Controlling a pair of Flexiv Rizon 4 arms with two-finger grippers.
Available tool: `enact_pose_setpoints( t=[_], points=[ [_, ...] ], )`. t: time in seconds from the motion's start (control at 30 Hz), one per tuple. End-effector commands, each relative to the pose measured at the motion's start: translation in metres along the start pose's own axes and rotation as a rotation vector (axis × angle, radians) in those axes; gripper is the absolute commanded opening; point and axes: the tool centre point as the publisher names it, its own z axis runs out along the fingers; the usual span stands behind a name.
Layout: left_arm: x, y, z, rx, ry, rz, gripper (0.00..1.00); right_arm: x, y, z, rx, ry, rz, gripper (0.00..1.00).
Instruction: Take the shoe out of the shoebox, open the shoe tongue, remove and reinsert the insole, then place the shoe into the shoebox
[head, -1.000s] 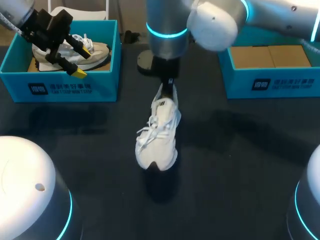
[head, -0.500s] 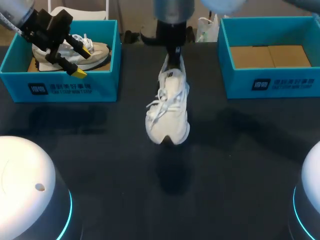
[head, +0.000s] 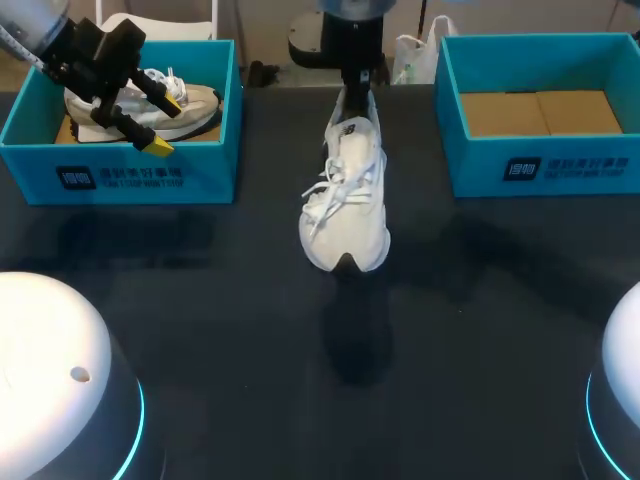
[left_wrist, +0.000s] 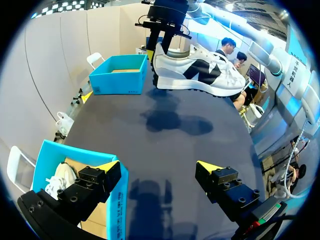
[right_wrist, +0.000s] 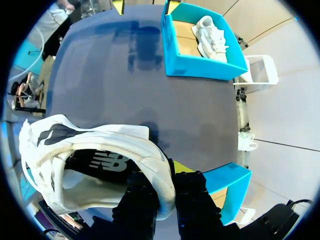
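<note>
my right gripper (head: 358, 88) stays clamped on the white sneaker (head: 346, 195) at the heel. it's now airborne, carried back and nearer the right shoebox (head: 540, 165), so likely the boxing step. left gripper (head: 165, 122) open over the left shoebox (head: 130, 172).

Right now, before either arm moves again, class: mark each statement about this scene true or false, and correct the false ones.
1. The white lace-up sneaker lies flat on the dark table. False: the right pincer holds it by the heel, lifted above the table.
2. The left pincer is open. True.
3. The right-hand teal cardboard box contains a shoe. False: only its brown floor shows.
4. A beige shoe lies in the left-hand teal cardboard box. True.
5. The left pincer grips the beige shoe. False: it hovers open over that box.
</note>
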Motion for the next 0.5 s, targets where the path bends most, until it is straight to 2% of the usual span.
enact_pose_setpoints(
  t=[0.03, 0.3, 0.5],
  points=[
    [0.0, 0.0, -0.001, -0.002, 0.002, 0.001, 1.0, -0.001, 0.0, -0.001, -0.001, 0.001, -0.001, 0.0],
    [0.0, 0.0, -0.001, -0.002, 0.002, 0.001, 1.0, -0.001, 0.0, -0.001, -0.001, 0.001, -0.001, 0.0],
    [0.0, 0.0, -0.001, -0.002, 0.002, 0.001, 1.0, -0.045, -0.012, -0.001, 0.009, -0.036, 0.017, 0.0]
  ],
)
